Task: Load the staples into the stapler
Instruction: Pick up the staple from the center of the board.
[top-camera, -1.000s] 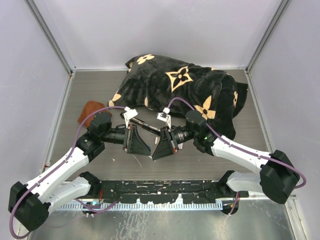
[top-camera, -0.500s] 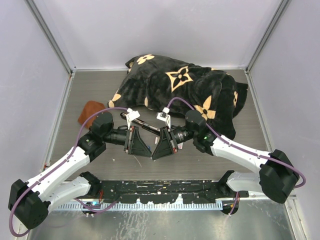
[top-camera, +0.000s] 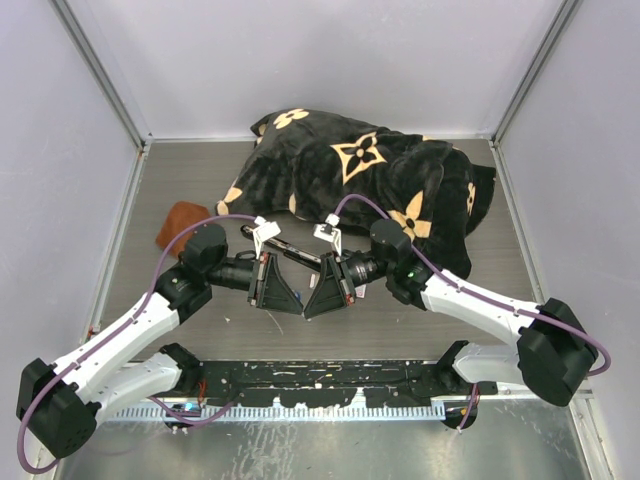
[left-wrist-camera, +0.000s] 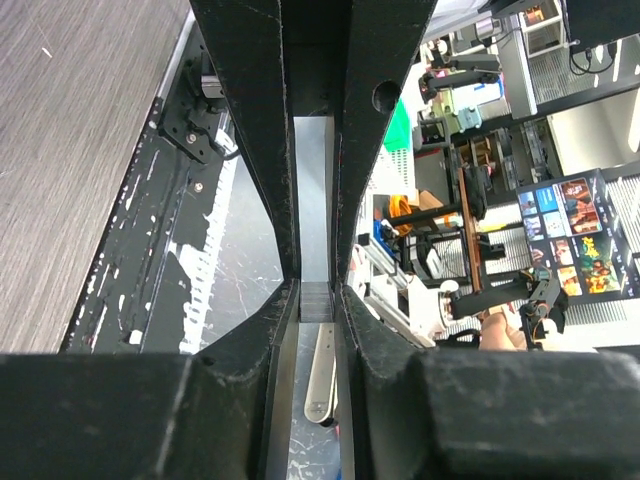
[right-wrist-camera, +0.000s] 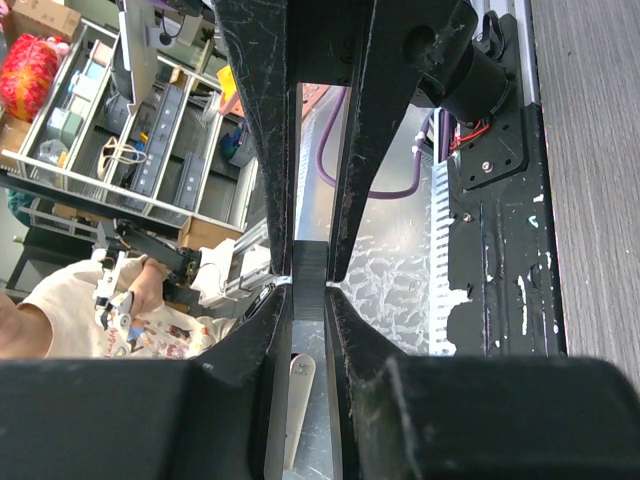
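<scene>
Between the left claw tips, squeezed almost together, a little grey ribbed strip is sitting, probably the staples, and the right claw is pinching its other end. I'm guessing light and crumbly: pinch the long sides gently.
</scene>
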